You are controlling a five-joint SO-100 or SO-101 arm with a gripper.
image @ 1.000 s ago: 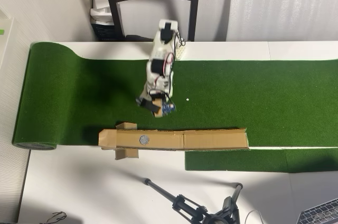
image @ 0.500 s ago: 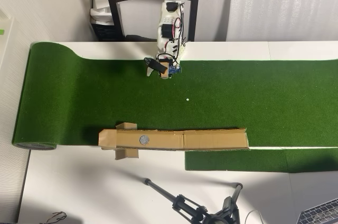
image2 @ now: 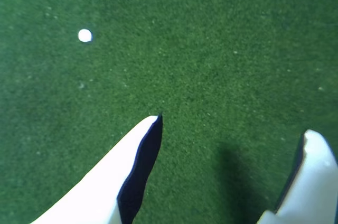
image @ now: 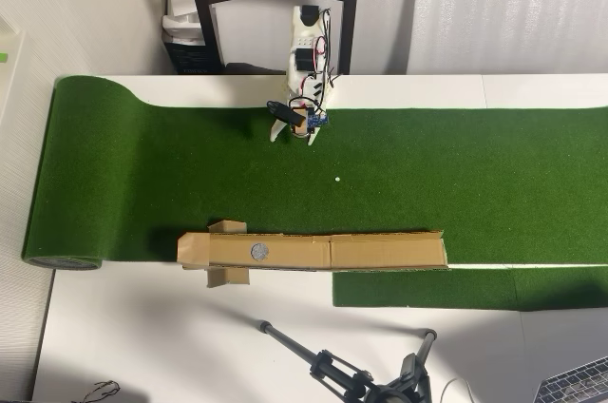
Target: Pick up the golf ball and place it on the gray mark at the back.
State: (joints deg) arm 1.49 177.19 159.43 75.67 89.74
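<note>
The fingers (image2: pixel 132 174) are spread wide with nothing between them. The wrist view shows only bare green turf (image2: pixel 222 49) in the gap, and a tiny white dot (image2: pixel 84 35) well off toward the upper left of that frame. In the overhead view the arm (image: pixel 306 47) is folded back at the top centre of the worktop (image: pixel 142 327), its tip over the upper edge of the turf. The gray mark (image: pixel 258 252) sits well apart from it, toward the lower part of the frame and a little left, on a brown cardboard strip (image: pixel 380 251) whose long axis runs left to right along the turf's lower edge. The golf ball can be picked out as the small white dot on the turf. The round spot on the strip looks pale and slightly mottled, but it is only the bare mark, with no ball resting there. The ball does not lie on the mark, so the placing is not done. Any reach for the ball would have to go down the frame and a little right, to the white dot.
</note>
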